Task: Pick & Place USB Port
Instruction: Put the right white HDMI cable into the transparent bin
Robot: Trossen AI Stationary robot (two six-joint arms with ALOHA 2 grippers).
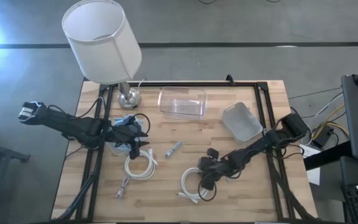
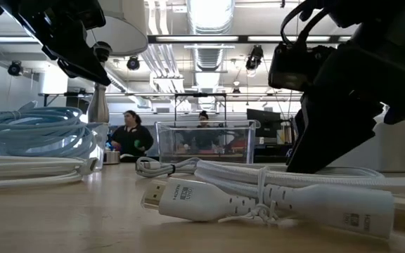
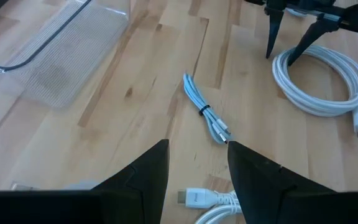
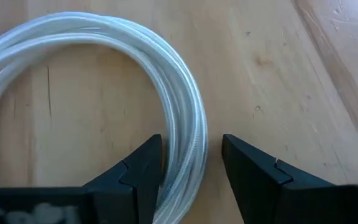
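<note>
A small light-blue cable, bundled with a tie, lies flat on the wood mid-table (image 1: 174,149) (image 3: 205,114). My left gripper (image 1: 134,148) (image 3: 197,149) is open and raised off the table (image 2: 83,60), with the blue cable ahead of its fingers. A white coiled cable (image 1: 191,183) (image 4: 104,74) lies near the table's near edge. My right gripper (image 1: 206,177) (image 4: 191,142) is open and low over this coil's right side, its fingers on either side of the strands (image 4: 188,134). A second white coil (image 1: 140,167) lies below my left gripper. My right gripper comes down from above with one finger (image 4: 138,171) inside the white coil's loop and the other (image 4: 253,171) outside it, across the strands. The coil lies flat on the table. Whether the fingers touch it, I cannot tell.
A lamp with a white shade (image 1: 101,38) stands at the far left. Two clear containers (image 1: 182,101) (image 1: 242,121) sit along the far side. A light-blue cable coil (image 2: 34,133) sits at the left. White connectors (image 2: 188,199) lie near the near edge. People show beyond the table.
</note>
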